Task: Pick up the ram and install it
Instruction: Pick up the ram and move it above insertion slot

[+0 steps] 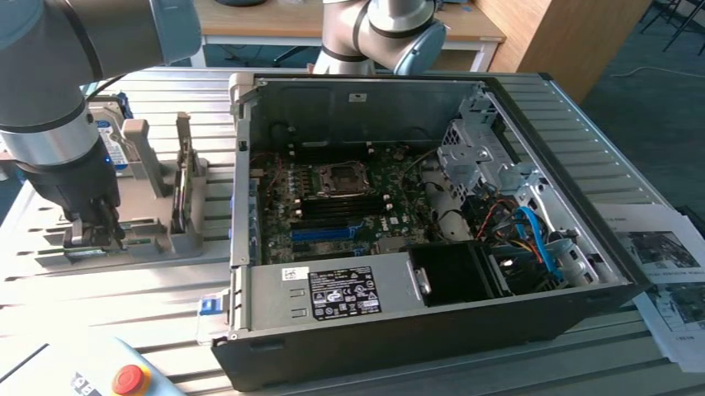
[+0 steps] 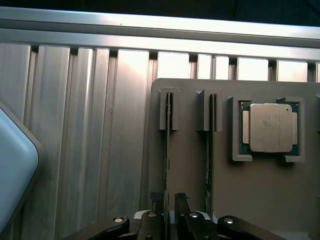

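Nearest in the exterior view, a pale control pendant [image 1: 78, 371] with a round red button lies on the ribbed aluminium desk [image 1: 111, 301]. Behind it sits an open black computer case [image 1: 330, 351] with its green motherboard [image 1: 352, 206] exposed. Toward the exterior view's left, the grey robot arm reaches down to a grey plastic holder block [image 1: 165, 239]. There the black pincer [image 2: 168, 198] is spread, with one finger on each side of the ram [image 2: 168, 150] and not pressed onto it. The ram is a long, narrow green circuit-board stick standing on edge in a slot of the holder block. A second green stick [image 2: 210, 150] stands in the neighbouring slot. Just beyond, a square silver processor chip [image 2: 270, 127] rests in a recess of the same block. Printed paper sheets [image 1: 666, 264] lie at the exterior view's right.
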Robot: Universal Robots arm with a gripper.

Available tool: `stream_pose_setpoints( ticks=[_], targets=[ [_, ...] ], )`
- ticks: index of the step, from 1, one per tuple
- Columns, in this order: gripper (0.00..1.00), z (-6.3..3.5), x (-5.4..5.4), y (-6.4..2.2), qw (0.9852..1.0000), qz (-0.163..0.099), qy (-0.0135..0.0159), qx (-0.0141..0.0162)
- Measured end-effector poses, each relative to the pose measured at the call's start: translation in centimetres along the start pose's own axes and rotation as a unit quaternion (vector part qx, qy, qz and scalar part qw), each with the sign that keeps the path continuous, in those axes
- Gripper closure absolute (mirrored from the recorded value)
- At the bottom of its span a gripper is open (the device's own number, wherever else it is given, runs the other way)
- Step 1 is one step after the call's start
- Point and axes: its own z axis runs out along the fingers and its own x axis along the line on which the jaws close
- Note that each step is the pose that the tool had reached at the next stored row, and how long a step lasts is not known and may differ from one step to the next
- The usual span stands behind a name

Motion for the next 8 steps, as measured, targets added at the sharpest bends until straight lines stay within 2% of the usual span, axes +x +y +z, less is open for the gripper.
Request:
stream_pose_setpoints(
  ticks=[8],
  targets=[
    [0.76, 0.00, 0.00, 0.00, 1.0000, 0.001, -0.0001, 0.0000]
  ],
)
